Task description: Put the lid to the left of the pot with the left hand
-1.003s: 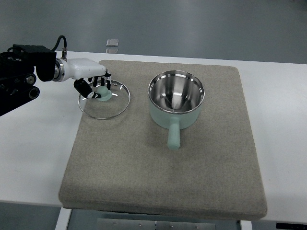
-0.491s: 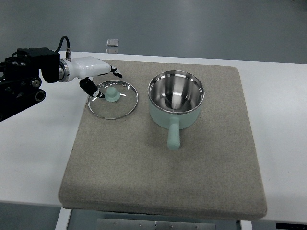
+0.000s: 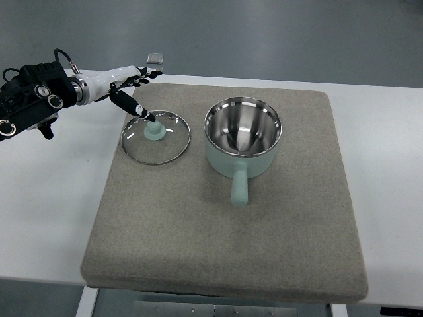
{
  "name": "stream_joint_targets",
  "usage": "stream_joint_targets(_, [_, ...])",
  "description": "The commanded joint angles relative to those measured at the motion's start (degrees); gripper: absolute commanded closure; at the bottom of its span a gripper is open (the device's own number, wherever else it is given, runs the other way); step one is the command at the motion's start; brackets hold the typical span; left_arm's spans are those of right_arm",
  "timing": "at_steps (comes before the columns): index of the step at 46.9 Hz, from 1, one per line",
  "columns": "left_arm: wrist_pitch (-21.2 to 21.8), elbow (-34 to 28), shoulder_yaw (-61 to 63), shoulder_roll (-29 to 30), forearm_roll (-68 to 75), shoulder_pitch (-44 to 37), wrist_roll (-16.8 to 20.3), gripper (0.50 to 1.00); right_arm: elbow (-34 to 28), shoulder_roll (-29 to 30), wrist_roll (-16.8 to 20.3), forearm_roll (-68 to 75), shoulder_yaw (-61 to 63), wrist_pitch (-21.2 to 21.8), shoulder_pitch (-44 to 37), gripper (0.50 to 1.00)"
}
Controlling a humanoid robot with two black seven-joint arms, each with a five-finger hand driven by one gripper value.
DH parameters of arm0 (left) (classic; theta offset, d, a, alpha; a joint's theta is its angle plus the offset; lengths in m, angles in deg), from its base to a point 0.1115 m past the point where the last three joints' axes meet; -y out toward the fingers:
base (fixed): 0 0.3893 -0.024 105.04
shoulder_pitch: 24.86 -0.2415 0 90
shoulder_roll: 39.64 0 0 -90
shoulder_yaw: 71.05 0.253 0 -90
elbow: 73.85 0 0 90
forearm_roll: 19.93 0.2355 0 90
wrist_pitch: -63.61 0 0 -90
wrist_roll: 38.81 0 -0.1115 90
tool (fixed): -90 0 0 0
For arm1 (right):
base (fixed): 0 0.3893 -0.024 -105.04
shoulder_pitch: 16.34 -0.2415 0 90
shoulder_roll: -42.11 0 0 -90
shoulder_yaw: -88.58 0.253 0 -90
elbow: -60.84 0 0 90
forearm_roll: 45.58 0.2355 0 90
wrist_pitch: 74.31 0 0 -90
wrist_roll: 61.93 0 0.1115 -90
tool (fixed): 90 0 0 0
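Lid's sitting flat on the mat, left of the pot, and nothing is gripping it.

The glass lid (image 3: 155, 137) with its mint knob is lying on the grey mat (image 3: 198, 238), just beside the mint pot (image 3: 242, 135) without touching it. The left hand (image 3: 125, 82) is hovering up and to the left of the lid, fingers spread out and holding nothing, one dark fingertip pointing down toward the knob.

The lid (image 3: 155, 137) lies on the mat (image 3: 198, 231), just left of the pot (image 3: 242, 137).
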Motion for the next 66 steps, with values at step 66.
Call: stream_joint_targets(66, [-15.58, -5.48, -19.91, -1.01, -52.2, -11.02, -5.26, 0.504, -0.09, 0.0, 0.0, -0.44, -0.12, 0.13, 0.1, 0.576])
